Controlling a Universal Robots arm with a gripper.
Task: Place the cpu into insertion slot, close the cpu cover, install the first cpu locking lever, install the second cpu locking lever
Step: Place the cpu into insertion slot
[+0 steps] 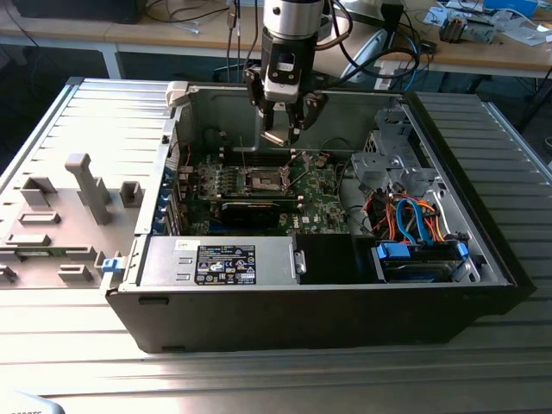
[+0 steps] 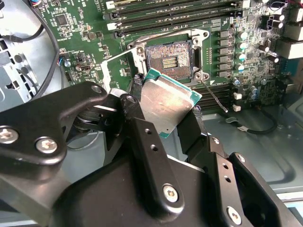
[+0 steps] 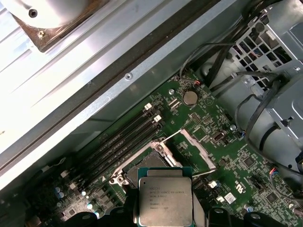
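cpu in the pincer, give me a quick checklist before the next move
1. Grip: ok. The pincer is shut on the cpu, holding it by opposite edges.
2. cpu cover out of the way: ok, it stands raised beside the socket.
3. insertion slot free: ok, its dark centre is bare.
4. Locking lever released: ok, it stands off the socket at an angle.
5. cpu seated: not ok, it hangs in the air above the board.
6. cpu square and level with the slot: cannot tell from these angles.
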